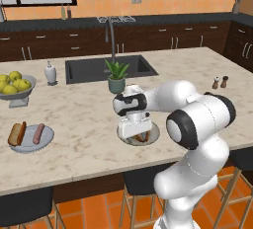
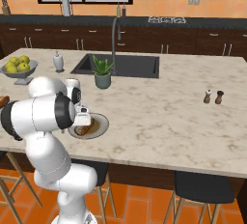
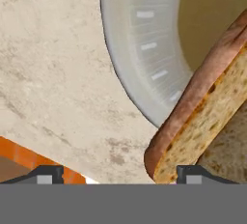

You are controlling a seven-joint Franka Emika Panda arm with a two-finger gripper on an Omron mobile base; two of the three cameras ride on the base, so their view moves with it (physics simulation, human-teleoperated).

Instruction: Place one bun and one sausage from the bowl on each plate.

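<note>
My gripper (image 1: 134, 130) hangs open, pointing down over the near plate (image 1: 154, 133) at the counter's front edge. A bun (image 1: 143, 137) lies on this plate under the hand. In the hand view the bun's cut end (image 3: 202, 121) sits just past the right fingertip (image 3: 190, 175), and the plate's pale ridged rim (image 3: 140, 49) curves above. Nothing is clamped between the fingers. The far-left plate (image 1: 29, 147) holds a bun (image 1: 17, 133) and a sausage (image 1: 38, 133) side by side. From the right base view the near plate (image 2: 102, 124) peeks out beside my arm. The bowl is in view.
A pale pedestal bowl of yellow-green apples (image 1: 15, 84) stands at the back left. A soap dispenser (image 1: 50, 72), a sink (image 1: 111, 67) and a potted plant (image 1: 117, 77) sit behind the near plate. Salt and pepper shakers (image 1: 220, 82) stand on the right. Stools stand below the counter edge.
</note>
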